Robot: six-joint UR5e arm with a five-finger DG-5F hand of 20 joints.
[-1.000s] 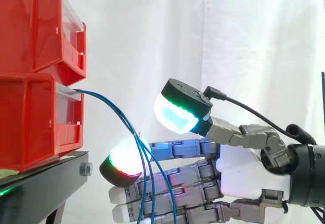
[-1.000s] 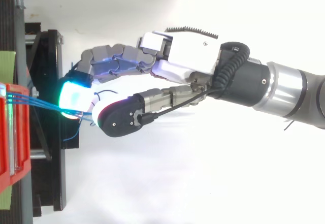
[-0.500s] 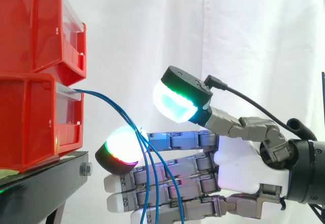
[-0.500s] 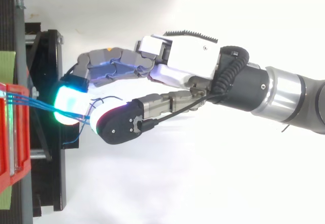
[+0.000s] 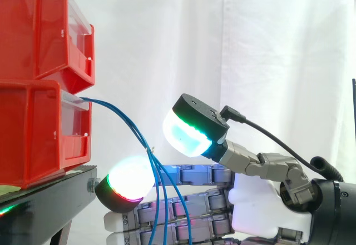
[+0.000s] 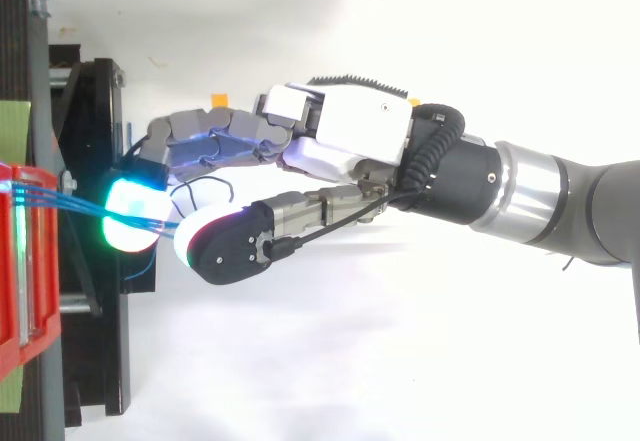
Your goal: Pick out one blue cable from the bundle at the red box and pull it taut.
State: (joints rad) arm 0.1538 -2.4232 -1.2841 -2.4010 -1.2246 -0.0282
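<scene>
Several thin blue cables (image 5: 119, 114) leave the front of the lower red bin (image 5: 39, 134) as a bundle. They slope down to the right, then fan out and hang in front of my fingers. My hand (image 5: 261, 206) reaches in from the right, its straight fingers level under the bundle. One glowing fingertip pad (image 5: 127, 179) sits just left of the hanging strands. The thumb pad (image 5: 183, 134) hovers above and to the right, with a gap to the fingers. From above, the cables (image 6: 70, 201) run from the bin (image 6: 15, 261) across a fingertip pad (image 6: 130, 216) toward the thumb.
A second red bin (image 5: 39, 28) is stacked on the lower one. Both rest on a black stand (image 5: 50, 200) whose edge lies close to my fingertips. A white curtain hangs behind.
My hand has shifted left toward the bins and sunk lower. The thumb has come down with the fingers, closer to the cables.
</scene>
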